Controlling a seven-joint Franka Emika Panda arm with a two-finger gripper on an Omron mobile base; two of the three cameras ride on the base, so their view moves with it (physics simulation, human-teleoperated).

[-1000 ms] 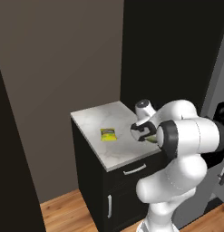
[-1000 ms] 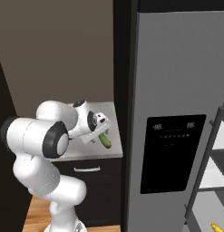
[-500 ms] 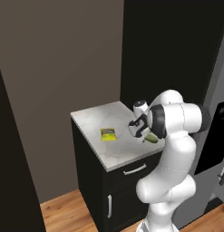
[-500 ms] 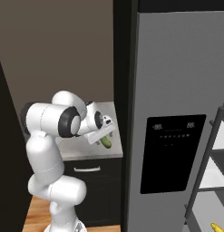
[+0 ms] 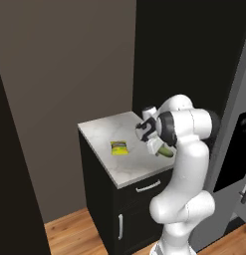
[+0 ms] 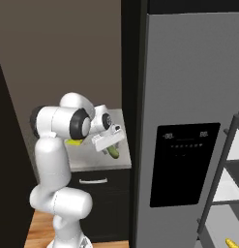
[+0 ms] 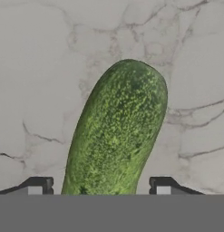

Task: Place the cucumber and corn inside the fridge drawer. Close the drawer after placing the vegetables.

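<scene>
The dark green cucumber lies on the marble counter near its right edge, seen too in the left base view and the right base view. My gripper points down over it, one fingertip on each side of its near end, with narrow gaps showing on both sides. A small yellow cob, the corn, lies on a light grey surface low in the open fridge at far right. Whether that surface is the fridge drawer I cannot tell.
A flat yellow-green snack packet lies mid-counter, left of the cucumber. The tall grey fridge door with a dark dispenser panel stands right of the counter. White fridge shelves show at the far right. A dark wall panel rises behind the counter.
The arm has drawn upright, its elbow rising. The hand has settled lower over the cucumber and the jaws still stand open around it.
</scene>
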